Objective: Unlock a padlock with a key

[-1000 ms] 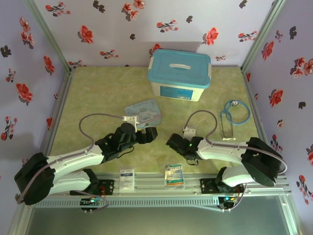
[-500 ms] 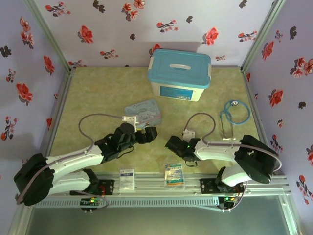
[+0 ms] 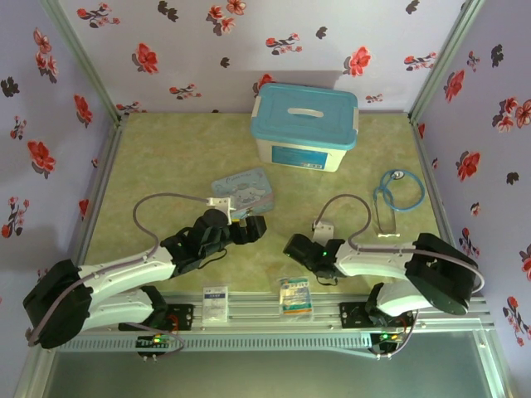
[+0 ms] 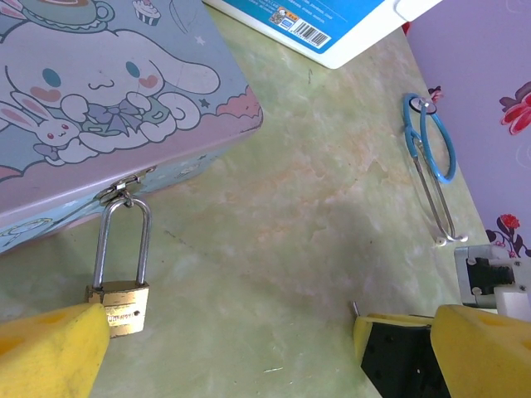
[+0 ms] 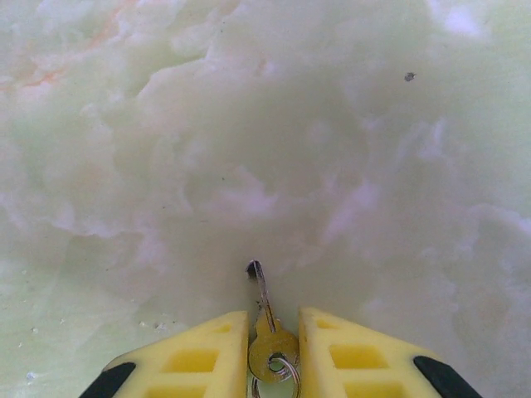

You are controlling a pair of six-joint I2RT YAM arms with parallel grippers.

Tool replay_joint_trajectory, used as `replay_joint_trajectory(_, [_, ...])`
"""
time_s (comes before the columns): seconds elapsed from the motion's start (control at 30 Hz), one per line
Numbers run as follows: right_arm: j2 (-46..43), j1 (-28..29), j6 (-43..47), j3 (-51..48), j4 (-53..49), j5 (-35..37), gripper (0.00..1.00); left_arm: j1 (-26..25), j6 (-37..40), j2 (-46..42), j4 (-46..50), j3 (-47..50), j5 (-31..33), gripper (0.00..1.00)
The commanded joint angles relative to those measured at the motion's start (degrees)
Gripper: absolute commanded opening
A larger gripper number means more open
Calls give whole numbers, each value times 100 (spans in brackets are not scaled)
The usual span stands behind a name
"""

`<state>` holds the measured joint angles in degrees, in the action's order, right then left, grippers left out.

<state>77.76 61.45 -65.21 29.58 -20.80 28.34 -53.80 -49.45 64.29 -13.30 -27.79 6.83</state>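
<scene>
**A:** What is on the left side?

**B:** The left arm is raised over the green marbled table [image 3: 166, 157]; the left gripper [image 4: 228, 344] is spread wide, with nothing between its yellow fingers [image 4: 50, 352].

**A:** And the padlock?

**B:** In the left wrist view the padlock [image 4: 120, 305] is at the tip of the finger on the left side of that view; I cannot tell whether the pad touches the brass body. The thin silver shackle has both legs seated in the body; it is looped through the hasp on the front edge of the light-blue cartoon tin [image 4: 108, 99]. The tin lies flat on the table, just beyond the left gripper.

**A:** What is behind the tin?

**B:** A white storage box [image 3: 305, 124] with a blue lid stands near the back wall, well apart from both arms. Two small packets [image 3: 294, 294] lie at the near edge, between the arm bases.

**A:** Now the right side.

**B:** The right gripper [image 5: 274, 332] is narrow, closing around the key [image 5: 267, 323]. The head of the key is between the yellow pads; a small ring [image 5: 284, 371] hangs from that head. The thin blade points away from the fingers and down at bare table; its tip is very near the surface, though I cannot tell whether it touches. The key is well apart from the padlock, to its right.

**A:** And farthest right?

**B:** A blue stethoscope [image 3: 398, 195] lies on the table beyond the right arm.
</scene>
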Motion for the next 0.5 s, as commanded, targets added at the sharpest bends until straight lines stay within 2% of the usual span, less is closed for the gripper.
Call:
replay_joint_trajectory(0.0, [-82,69,-167,-296,-298,-300,25,-32,-72,63,-202,21,-11,100])
replay_joint_trajectory(0.1, [-140,61,-161,-372,-287,-380,28,-34,-100,129,-247,15,-7,100])
replay_joint_trajectory(0.33, [-259,104,-167,-458,-240,-353,22,-34,-118,221,-287,-16,-23,100])
replay_joint_trajectory(0.47, [-247,156,-285,-478,-282,-382,24,-29,-135,224,-302,-31,-23,100])
